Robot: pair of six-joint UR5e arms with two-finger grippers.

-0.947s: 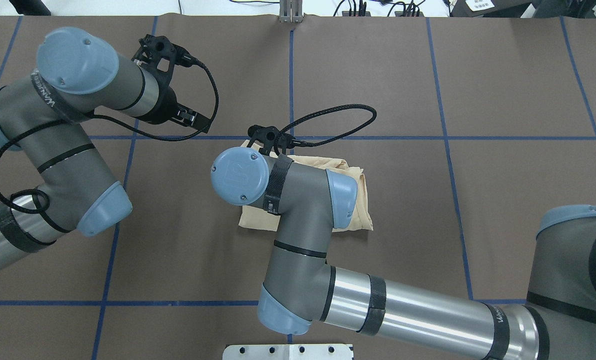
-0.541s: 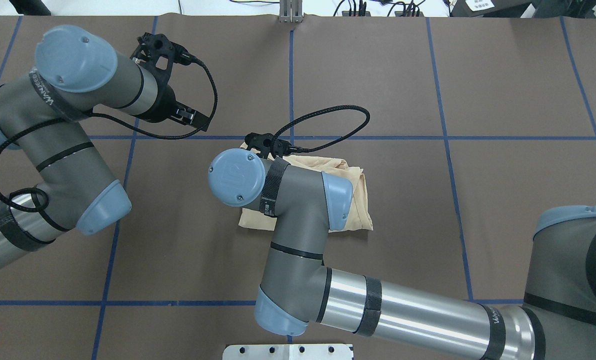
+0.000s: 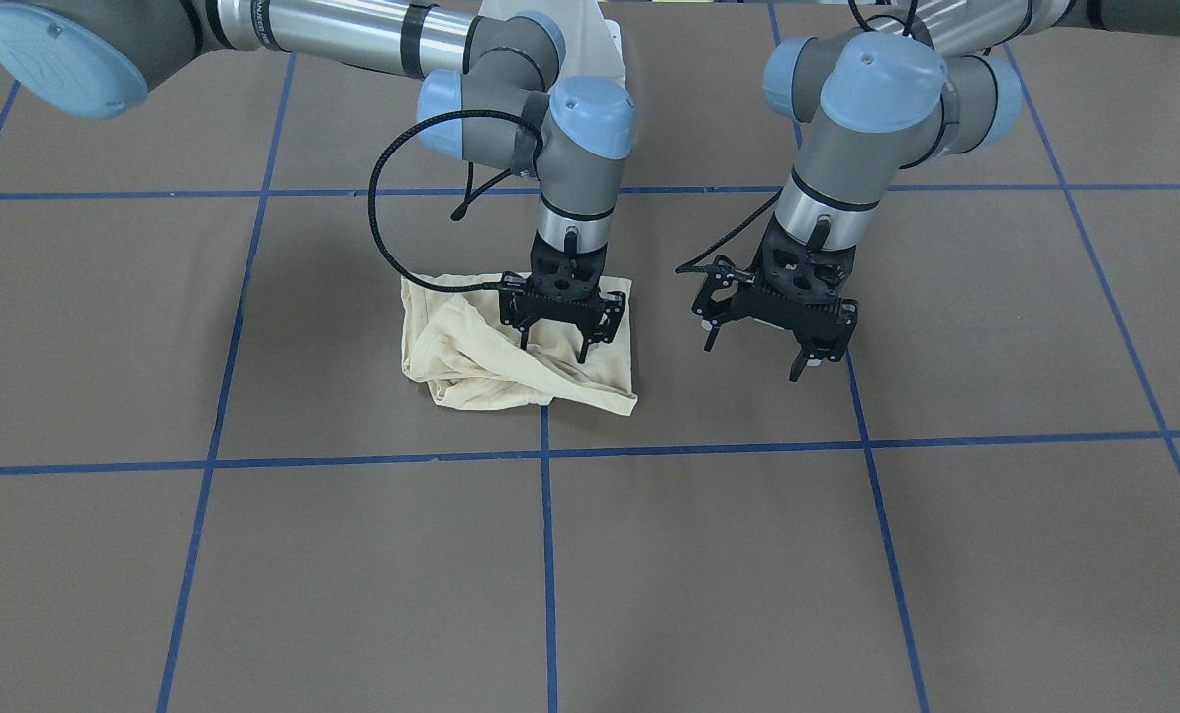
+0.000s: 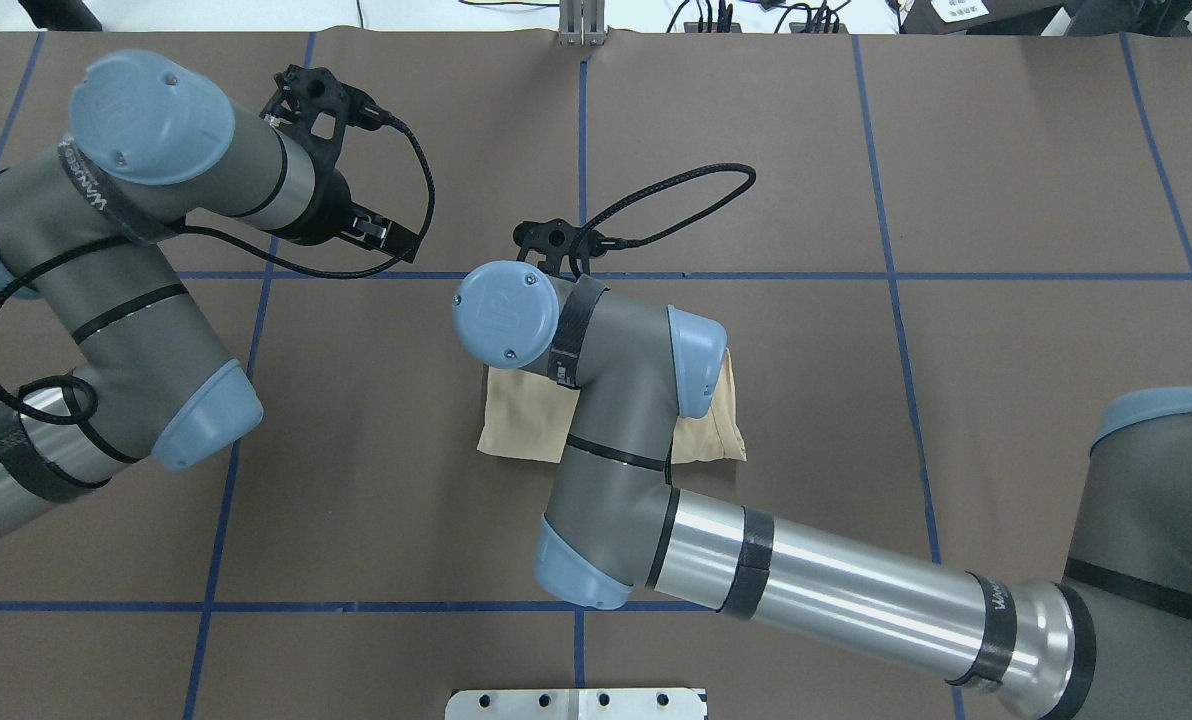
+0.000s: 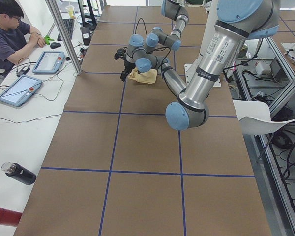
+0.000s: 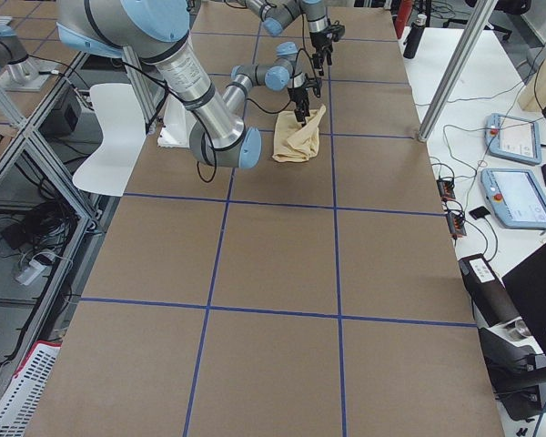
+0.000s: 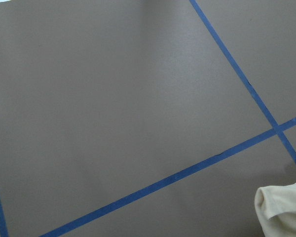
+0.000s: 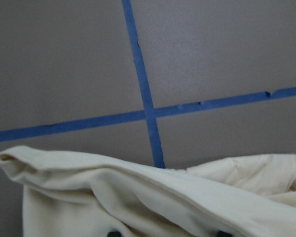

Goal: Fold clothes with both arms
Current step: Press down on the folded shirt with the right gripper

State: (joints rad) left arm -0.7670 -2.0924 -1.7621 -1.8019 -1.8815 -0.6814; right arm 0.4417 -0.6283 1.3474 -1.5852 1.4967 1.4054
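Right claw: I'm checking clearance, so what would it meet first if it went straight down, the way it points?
The folded T-shirt: the open right claw points down directly over it, apparently just above the fabric; depth is unclear.

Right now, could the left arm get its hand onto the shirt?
Probably yes. The left hand hangs open beside the shirt, with only bare table between them. The right hand sits over the part of the shirt nearest it, so that side may be crowded.
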